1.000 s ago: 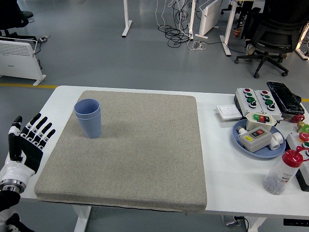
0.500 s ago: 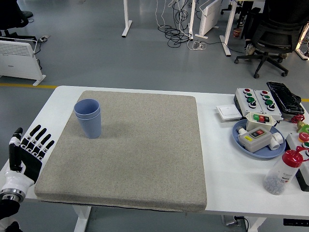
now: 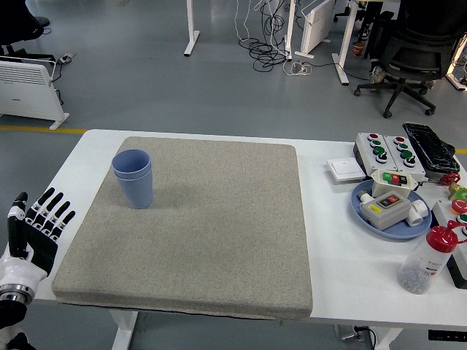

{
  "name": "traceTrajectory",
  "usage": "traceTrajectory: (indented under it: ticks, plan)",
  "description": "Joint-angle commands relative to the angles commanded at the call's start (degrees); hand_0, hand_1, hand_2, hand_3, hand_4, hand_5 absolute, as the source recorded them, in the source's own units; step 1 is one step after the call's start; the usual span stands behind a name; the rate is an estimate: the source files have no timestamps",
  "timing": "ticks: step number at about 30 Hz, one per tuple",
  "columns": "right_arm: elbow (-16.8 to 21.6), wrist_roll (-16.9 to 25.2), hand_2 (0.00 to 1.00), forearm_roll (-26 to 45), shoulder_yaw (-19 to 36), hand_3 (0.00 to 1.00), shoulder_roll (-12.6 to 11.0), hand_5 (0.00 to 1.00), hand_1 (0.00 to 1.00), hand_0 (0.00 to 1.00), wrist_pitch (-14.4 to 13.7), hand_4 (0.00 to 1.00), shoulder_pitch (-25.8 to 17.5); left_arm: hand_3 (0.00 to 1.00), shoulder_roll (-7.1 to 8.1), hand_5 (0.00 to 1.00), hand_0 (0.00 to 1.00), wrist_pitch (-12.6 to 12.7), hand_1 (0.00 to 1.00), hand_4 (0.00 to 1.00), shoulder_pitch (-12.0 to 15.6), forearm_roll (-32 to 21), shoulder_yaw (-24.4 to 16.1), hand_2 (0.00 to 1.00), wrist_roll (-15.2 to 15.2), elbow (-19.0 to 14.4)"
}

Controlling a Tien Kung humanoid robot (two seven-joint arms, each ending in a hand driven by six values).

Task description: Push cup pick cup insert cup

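left hand (image 3: 33, 227) at counter (image 3: 332, 259) near-left edge, fingers spread, empty. nested blue cups (image 3: 133, 178) upright on grey mat (image 3: 211, 226), up-right of hand; right arm unseen.

Two blue plastic cups (image 3: 133, 177), nested one inside the other, an upper band of the inner one showing above the rim of the outer. Standing upright, mouth up, hollow and dark blue inside. Slightly tapered walls, narrower at the base. Set on the grey fabric mat (image 3: 211, 240), in its far-left part, near the left edge and a little back from the far edge. Free-standing, touched by nothing, casting a faint shadow to the right.
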Motion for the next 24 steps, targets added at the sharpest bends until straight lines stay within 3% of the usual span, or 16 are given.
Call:
traceTrajectory:
  ticks: [24]
  plan:
    - [0.1,0.1,0.633,0.4,-0.8,0.577,-0.2,0.494,0.607,0.687,0.3,0.093,0.2,0.801,0.02,0.998,0.850,0.9,0.852,0.597,0.3,-0.2,-1.2,0.864,-0.4,0.3]
